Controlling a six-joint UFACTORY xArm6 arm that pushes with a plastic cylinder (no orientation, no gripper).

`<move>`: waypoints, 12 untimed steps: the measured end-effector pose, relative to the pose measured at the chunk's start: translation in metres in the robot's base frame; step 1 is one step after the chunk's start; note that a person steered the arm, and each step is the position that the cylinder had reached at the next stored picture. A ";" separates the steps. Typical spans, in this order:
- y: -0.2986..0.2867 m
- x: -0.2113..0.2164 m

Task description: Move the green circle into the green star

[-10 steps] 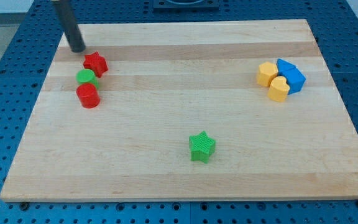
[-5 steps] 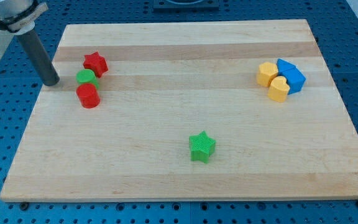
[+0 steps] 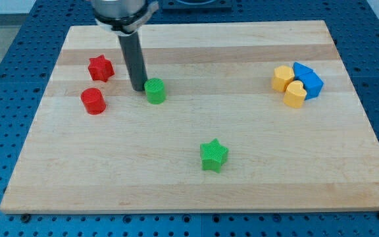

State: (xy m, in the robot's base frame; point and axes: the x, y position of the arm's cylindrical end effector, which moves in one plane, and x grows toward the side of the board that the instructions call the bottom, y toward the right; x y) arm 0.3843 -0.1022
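1. Now my tip [image 3: 138,89] touches the green circle [image 3: 154,91] on its left side; there are no jaws, only a rod.
2. Green circle stands upright, round, with no long axis, up-left of the green star [image 3: 214,155], well apart.
3. Red star [image 3: 101,68] and red cylinder [image 3: 93,101] sit at the counter's [image 3: 196,184] left.

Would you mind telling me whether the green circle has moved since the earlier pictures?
Yes. The green circle has slid toward the view's right, out from between the red star and red cylinder, with my tip at its left.
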 end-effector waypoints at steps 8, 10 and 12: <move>0.074 0.102; 0.074 0.122; 0.074 0.108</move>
